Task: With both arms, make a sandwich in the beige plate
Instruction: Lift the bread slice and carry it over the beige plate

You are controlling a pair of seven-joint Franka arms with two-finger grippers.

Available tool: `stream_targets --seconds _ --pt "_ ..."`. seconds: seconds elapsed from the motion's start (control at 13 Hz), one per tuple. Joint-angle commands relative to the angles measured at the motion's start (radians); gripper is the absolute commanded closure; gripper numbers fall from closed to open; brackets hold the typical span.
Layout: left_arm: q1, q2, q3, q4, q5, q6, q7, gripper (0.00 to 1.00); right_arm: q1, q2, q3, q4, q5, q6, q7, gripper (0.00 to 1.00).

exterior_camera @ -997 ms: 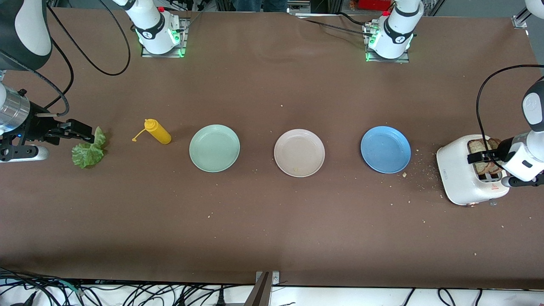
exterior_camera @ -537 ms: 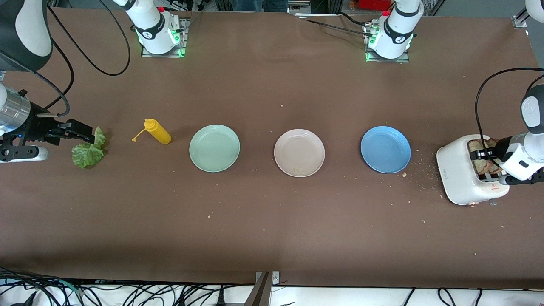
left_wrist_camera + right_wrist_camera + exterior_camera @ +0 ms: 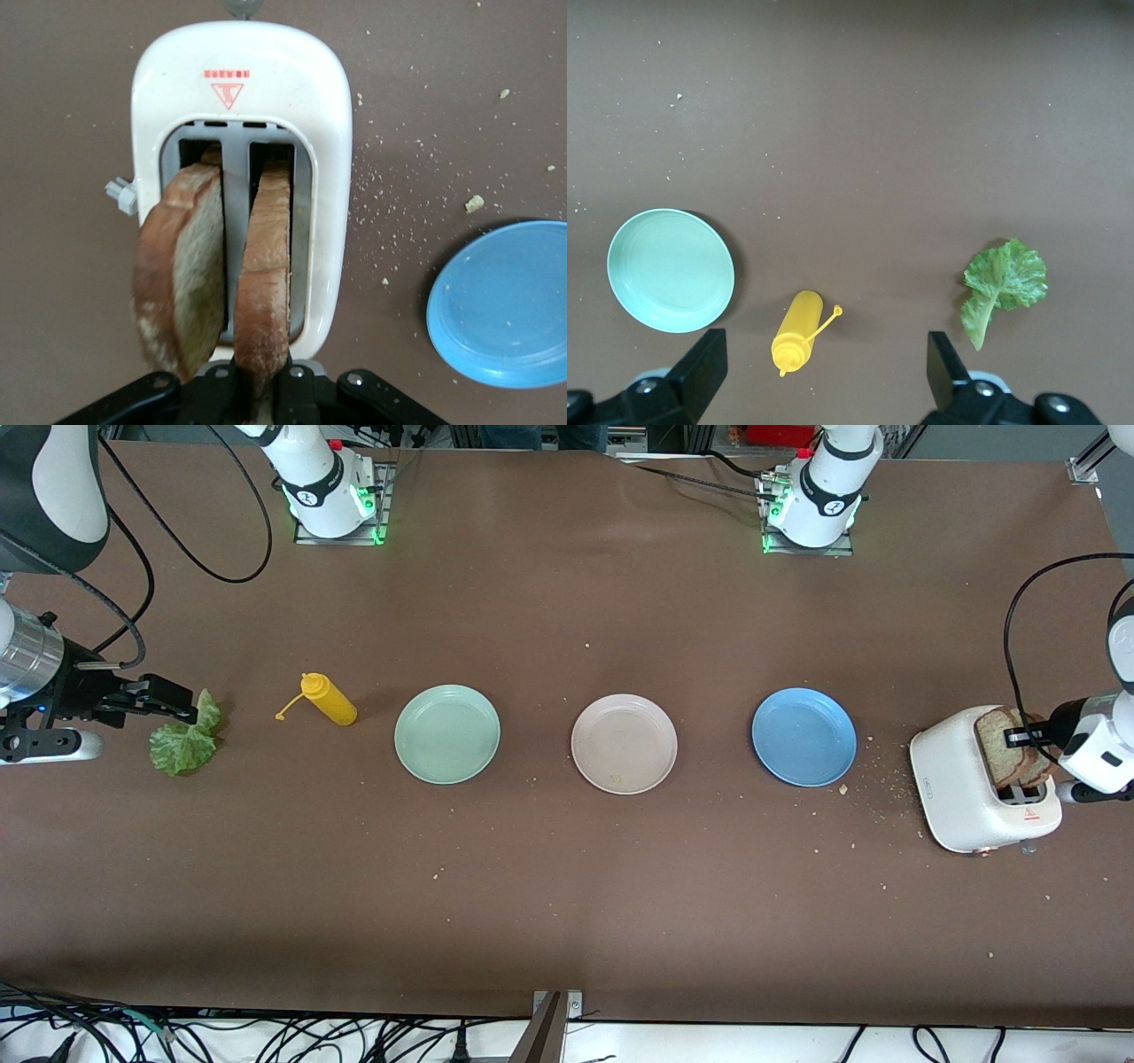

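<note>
The toaster point(image 3: 979, 793) stands at the left arm's end of the table. The beige plate point(image 3: 624, 744) sits mid-table. Left gripper point(image 3: 259, 390) is clamped on a bread slice point(image 3: 266, 274) above the toaster. Right gripper point(image 3: 824, 367) hangs open beside the lettuce leaf point(image 3: 184, 740).

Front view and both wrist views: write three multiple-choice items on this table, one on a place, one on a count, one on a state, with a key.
1. Where does the lettuce leaf lie?
A. on the beige plate
B. on the table toward the right arm's end, beside the yellow squeeze bottle
C. in the toaster

2. How many plates are on the table?
A. two
B. three
C. four

3. What is the left gripper doing?
A. shut on a bread slice over the toaster
B. open over the blue plate
C. shut on the lettuce leaf

Key: 1 B, the leaf lies on bare table; 2 B, mint-green plate, beige and blue; 3 A, its fingers pinch the slice's edge, while the right gripper hangs open.
</note>
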Motion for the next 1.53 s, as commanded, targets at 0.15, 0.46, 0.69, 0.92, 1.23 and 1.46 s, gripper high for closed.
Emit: stream_targets --seconds 0.15,0.46,0.69,0.92,1.23,1.46 --pt "-0.007 -0.083 -0.068 0.139 0.028 -0.244 0.012 1.00 0.004 -0.008 0.001 -0.009 -0.001 0.004 0.002 0.00" --pt "-0.007 -0.081 -0.232 0.207 -0.030 -0.315 0.038 1.00 0.004 -0.008 0.003 -0.012 -0.001 0.004 0.003 0.00" --pt "-0.060 -0.039 -0.264 0.206 -0.252 -0.311 0.026 1.00 0.016 -0.008 0.004 -0.014 -0.001 0.010 0.002 0.00" --pt "-0.133 0.067 -0.264 0.206 -0.423 -0.306 0.026 1.00 0.017 -0.004 0.007 -0.014 0.002 0.030 -0.111 0.00" --pt "-0.174 0.276 -0.266 0.207 -0.739 -0.184 0.043 1.00 0.013 -0.006 0.004 -0.014 0.037 0.032 -0.372 0.00" --pt "-0.235 0.395 -0.264 0.200 -0.921 -0.080 0.139 1.00 -0.010 -0.004 -0.032 -0.018 0.170 0.027 -0.690 0.00"
